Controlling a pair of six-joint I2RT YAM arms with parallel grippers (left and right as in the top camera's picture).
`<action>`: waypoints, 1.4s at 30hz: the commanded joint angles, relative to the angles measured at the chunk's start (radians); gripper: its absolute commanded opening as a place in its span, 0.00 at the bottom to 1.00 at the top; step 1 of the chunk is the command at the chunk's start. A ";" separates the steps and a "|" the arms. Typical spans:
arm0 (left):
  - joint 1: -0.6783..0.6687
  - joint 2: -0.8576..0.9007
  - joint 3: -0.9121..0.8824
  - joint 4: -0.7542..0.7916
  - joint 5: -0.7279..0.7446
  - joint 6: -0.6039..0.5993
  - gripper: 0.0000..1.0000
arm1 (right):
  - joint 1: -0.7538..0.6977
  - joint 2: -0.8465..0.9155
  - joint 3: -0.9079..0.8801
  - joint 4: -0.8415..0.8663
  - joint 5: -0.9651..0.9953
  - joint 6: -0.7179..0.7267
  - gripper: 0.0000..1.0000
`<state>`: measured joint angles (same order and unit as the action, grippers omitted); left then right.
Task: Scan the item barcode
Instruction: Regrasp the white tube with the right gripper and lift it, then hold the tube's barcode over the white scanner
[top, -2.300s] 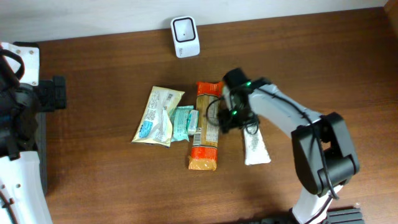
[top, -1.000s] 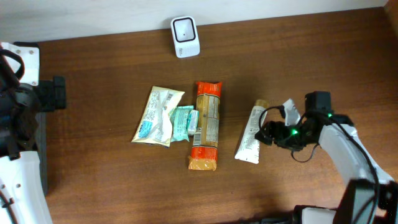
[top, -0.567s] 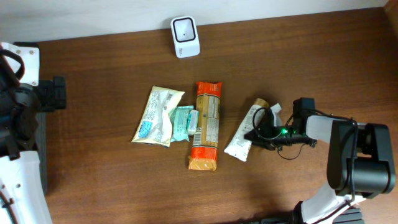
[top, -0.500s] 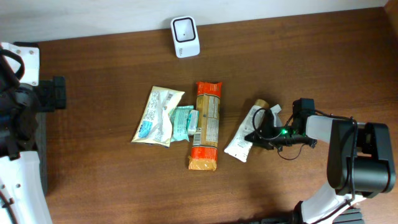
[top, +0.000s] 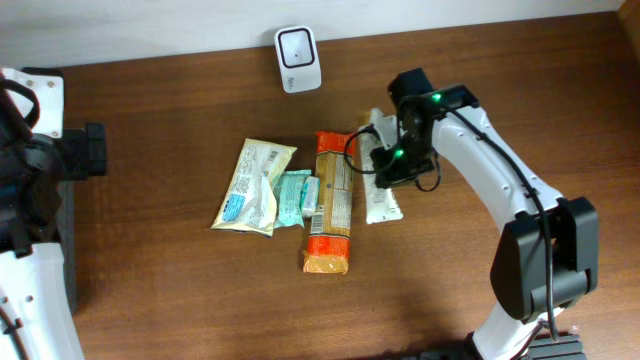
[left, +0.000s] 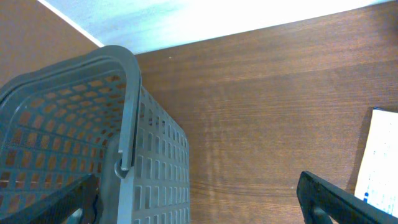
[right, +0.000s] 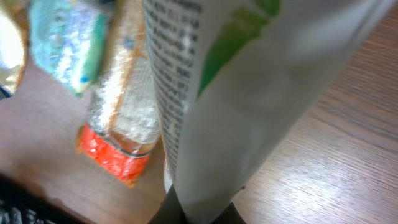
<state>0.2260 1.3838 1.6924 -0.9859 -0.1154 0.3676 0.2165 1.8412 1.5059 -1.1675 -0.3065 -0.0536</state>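
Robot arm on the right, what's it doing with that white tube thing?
The right gripper has its jaws shut on the white squeeze tube with green print. It holds the tube beside the long orange-ended packet. The small white scanner box sits near the table's back edge, and the tube is not yet in front of it. The left gripper hangs open beside the grey plastic basket.
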 joint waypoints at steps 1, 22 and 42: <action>0.004 -0.003 0.010 0.000 0.006 0.012 0.99 | 0.013 -0.023 0.039 0.010 -0.288 -0.121 0.04; 0.004 -0.003 0.010 0.000 0.006 0.012 0.99 | 0.013 -0.043 0.322 -0.106 -0.800 -0.199 0.04; 0.004 -0.003 0.010 -0.004 0.006 0.012 0.99 | 0.260 0.487 0.944 0.309 0.794 -0.209 0.04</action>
<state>0.2260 1.3838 1.6924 -0.9901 -0.1154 0.3676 0.4698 2.2864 2.4184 -0.9016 0.3687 -0.1555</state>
